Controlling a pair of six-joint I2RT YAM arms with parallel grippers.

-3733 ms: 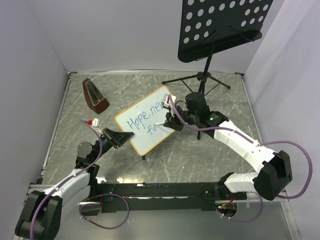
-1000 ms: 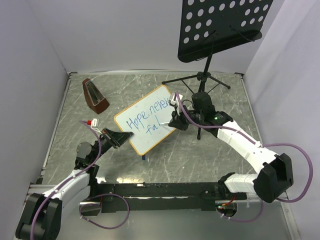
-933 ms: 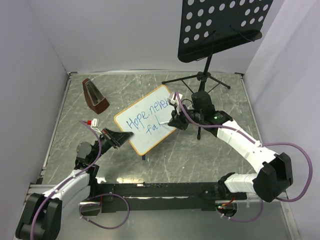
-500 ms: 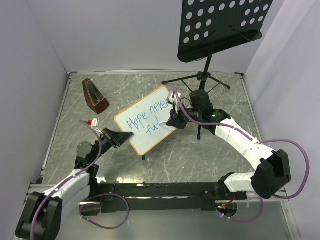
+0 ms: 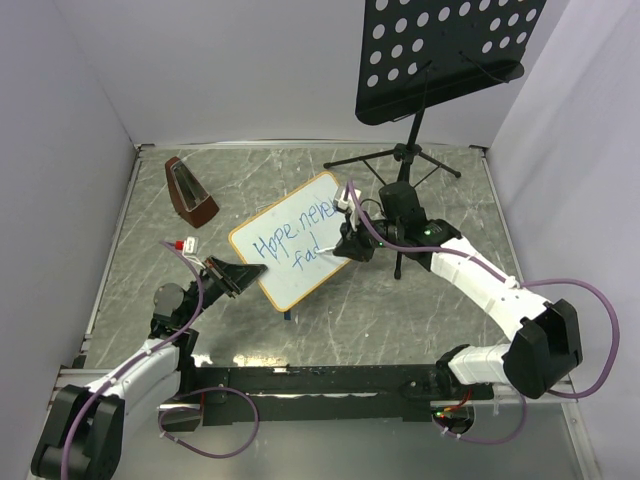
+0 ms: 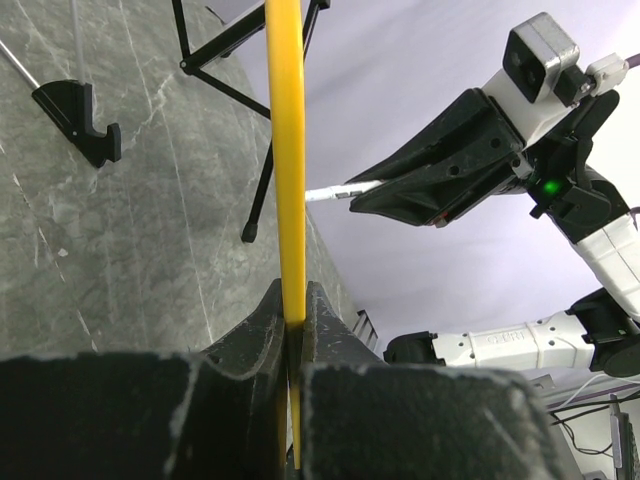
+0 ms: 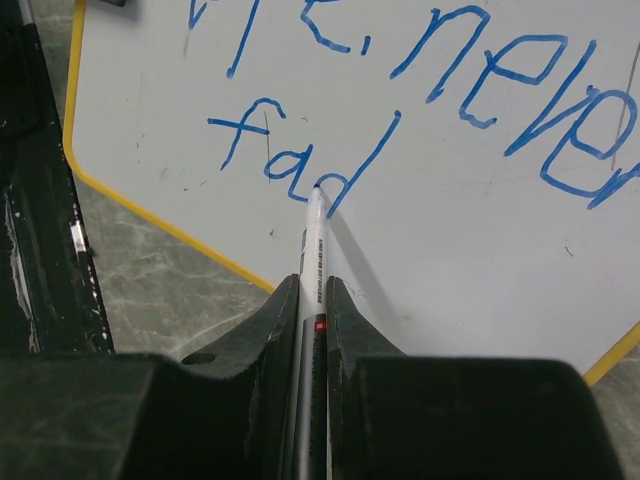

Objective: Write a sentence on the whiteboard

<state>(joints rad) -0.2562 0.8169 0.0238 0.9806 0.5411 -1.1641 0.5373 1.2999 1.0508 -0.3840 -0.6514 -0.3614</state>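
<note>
Whiteboard (image 5: 292, 240) stands tilted near the middle of the table (image 5: 400, 320), its edge pinched between the left fingers (image 6: 250, 335). Right fingers (image 7: 272, 335) grip a marker (image 7: 313, 235), tip touching the blue writing (image 7: 285, 160), "Hope never fad".

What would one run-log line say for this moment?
left gripper: shut on whiteboard edge | right gripper: shut on marker, tip at whiteboard | sentence: "Hope never fad", unfinished

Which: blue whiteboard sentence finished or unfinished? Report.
Unfinished: blue handwritten sentence on small wood-framed whiteboard reads "Hope never fad"; white pen at d.
</note>
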